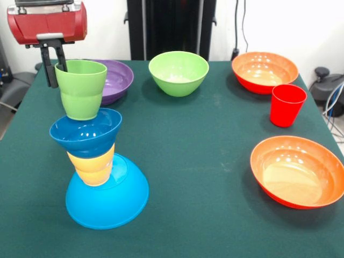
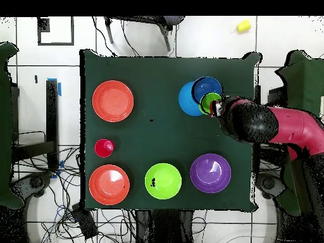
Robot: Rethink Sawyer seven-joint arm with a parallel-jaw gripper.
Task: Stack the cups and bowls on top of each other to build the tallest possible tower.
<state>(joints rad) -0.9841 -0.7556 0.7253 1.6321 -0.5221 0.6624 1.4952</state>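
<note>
The tower (image 1: pixel 97 161) rises at one edge of the green surface (image 1: pixel 204 161): upturned light-blue bowl (image 1: pixel 110 199), yellow cup (image 1: pixel 92 166), dark-blue bowl (image 1: pixel 86 133), green cup (image 1: pixel 80 88) held just above. The robot's hand (image 1: pixel 55 67) pinches that cup's rim. Purple bowl (image 1: pixel 118 79), green bowl (image 1: pixel 178 72), two orange bowls (image 1: pixel 264 71) and red cup (image 1: pixel 287 105) stand apart.

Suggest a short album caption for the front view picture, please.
Red robot gripper places a green plastic cup atop a leaning tower of bowls and cups.
</note>
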